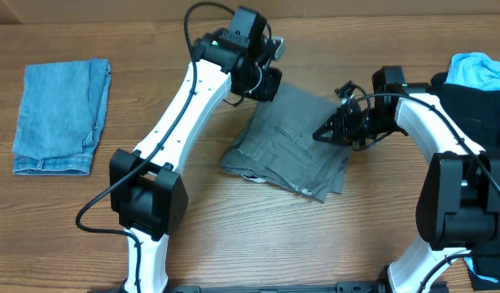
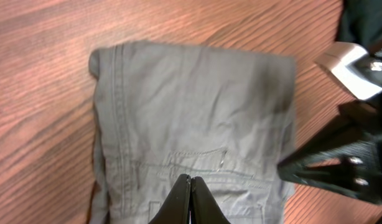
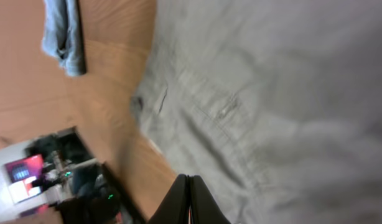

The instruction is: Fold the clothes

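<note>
We see the grey shorts [image 1: 287, 142] folded into a rough, slightly skewed rectangle at the middle of the wood-grain table [image 1: 234, 244], between the two arms. The cotton is soft and creased, and double-stitched seams and a pocket welt show on the top layer. The left gripper [image 2: 191, 185] hangs over the shorts near their far edge, its black tapered fingers pressed together into a single point. The tips do not touch the cloth. The right gripper [image 3: 188, 184] points at the shorts' right edge, its fingers likewise closed tip to tip with nothing between them. A folded blue denim piece [image 1: 59, 114] lies flat well to the left. Black cloth [image 1: 478, 106] and light-blue cloth [image 1: 482, 69] are heaped at the table's right edge.
</note>
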You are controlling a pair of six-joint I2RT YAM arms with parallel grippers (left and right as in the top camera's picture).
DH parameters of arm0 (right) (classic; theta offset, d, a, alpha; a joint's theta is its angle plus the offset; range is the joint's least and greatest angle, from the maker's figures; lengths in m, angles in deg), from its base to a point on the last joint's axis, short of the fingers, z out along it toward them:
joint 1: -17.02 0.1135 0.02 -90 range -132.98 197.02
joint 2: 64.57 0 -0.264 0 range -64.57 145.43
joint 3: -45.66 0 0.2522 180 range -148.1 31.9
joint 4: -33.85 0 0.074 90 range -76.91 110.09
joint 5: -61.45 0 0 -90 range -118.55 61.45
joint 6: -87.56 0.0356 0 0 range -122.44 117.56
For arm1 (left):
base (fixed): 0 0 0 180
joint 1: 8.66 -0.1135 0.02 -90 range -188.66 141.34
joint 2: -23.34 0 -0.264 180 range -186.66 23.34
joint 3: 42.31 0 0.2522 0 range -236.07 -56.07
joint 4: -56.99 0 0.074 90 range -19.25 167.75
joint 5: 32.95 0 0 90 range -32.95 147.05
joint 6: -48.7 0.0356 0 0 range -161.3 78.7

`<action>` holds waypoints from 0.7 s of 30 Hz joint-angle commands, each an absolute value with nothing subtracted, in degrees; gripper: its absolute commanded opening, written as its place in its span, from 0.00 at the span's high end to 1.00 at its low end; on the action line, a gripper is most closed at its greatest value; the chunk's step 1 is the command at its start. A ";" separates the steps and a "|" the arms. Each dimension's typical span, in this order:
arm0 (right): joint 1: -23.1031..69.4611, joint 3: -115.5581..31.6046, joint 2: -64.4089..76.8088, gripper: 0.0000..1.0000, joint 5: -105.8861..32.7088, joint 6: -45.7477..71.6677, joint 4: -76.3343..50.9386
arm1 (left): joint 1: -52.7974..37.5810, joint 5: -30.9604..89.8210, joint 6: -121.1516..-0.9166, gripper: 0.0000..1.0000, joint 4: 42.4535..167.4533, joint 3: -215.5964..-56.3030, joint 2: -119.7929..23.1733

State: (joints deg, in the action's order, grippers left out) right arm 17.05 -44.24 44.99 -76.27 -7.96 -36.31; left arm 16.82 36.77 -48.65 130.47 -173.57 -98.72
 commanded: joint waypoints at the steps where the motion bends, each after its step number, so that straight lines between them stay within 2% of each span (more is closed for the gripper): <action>1: 17.07 -44.94 44.70 0.96 -70.54 -5.09 -34.15 | 17.08 31.55 -49.88 0.96 128.90 -172.80 -106.11; 5: 17.42 -44.61 47.61 0.96 -67.44 -5.16 -30.85 | 17.98 25.28 -50.31 0.96 124.53 -172.80 -115.60; 12: 17.42 -38.58 52.20 0.96 -63.92 -5.16 -24.62 | 18.37 27.57 -49.81 0.96 126.93 -172.80 -124.34; 17: 17.22 -35.61 54.10 0.96 -63.99 -5.14 -21.78 | 18.28 27.55 -49.81 0.96 128.02 -173.63 -123.25; 21: 16.87 -39.85 52.77 0.96 -64.53 -5.14 -25.30 | 18.43 27.38 -49.88 0.96 128.57 -177.41 -116.73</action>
State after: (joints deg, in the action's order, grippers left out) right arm 16.81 -37.38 52.46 -66.67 -5.22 -22.57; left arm 17.52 25.30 -49.50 127.02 -175.49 -119.88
